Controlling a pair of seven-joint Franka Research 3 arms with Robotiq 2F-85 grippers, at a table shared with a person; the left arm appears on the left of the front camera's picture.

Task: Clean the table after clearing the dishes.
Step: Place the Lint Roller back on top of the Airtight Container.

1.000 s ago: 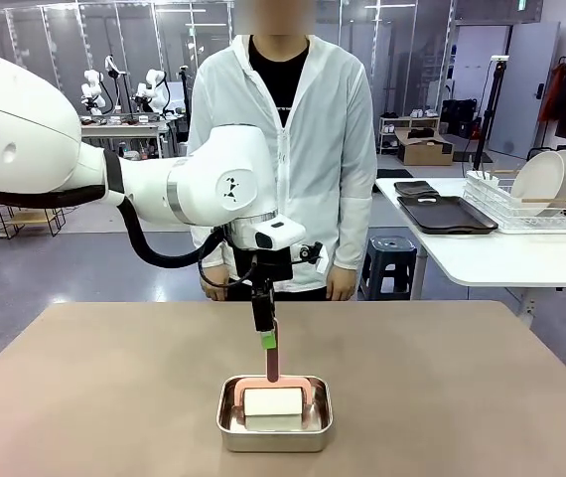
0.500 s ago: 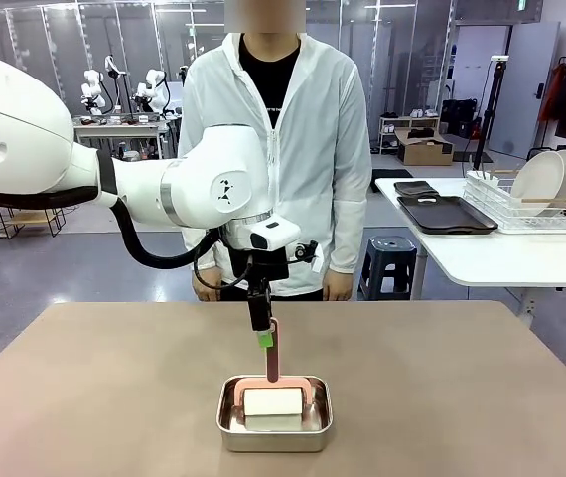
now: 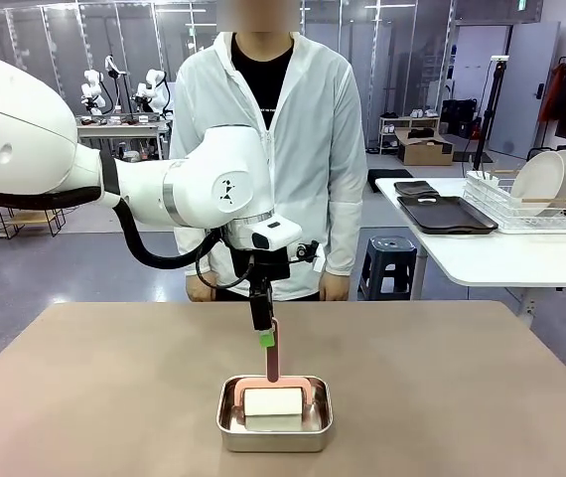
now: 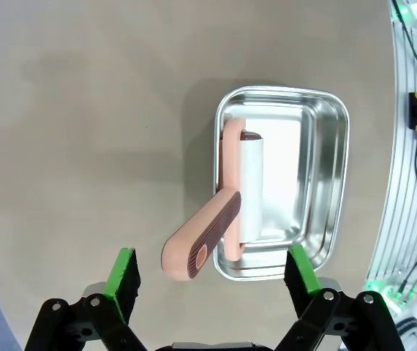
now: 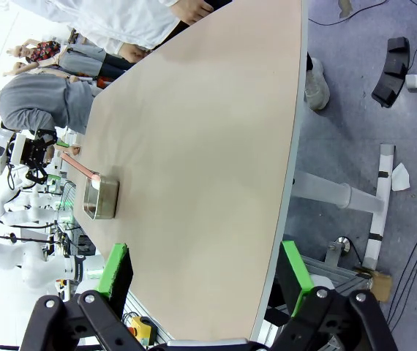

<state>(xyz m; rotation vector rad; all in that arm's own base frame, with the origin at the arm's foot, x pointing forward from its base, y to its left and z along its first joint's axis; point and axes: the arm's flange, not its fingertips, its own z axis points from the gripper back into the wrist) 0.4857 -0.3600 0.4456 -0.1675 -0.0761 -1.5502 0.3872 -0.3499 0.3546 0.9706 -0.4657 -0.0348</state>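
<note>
The taupe-brown table carries a steel pan near its front edge. In the pan lies a white roller whose pink handle sticks up. My left gripper hangs open over that handle. In the left wrist view my left gripper has its green fingertips well apart on either side of the handle's end, touching neither side. My right gripper is open and holds nothing, out past the table's edge. The dishes, white plates, stand in a rack on the white side table.
A person in a white jacket stands at the far edge, hands down. On the white side table to the right lie dark trays beside the wire rack. A stool stands behind.
My left wrist has hardly moved, staying open over the handle. The person has shifted a little to the picture's left.
</note>
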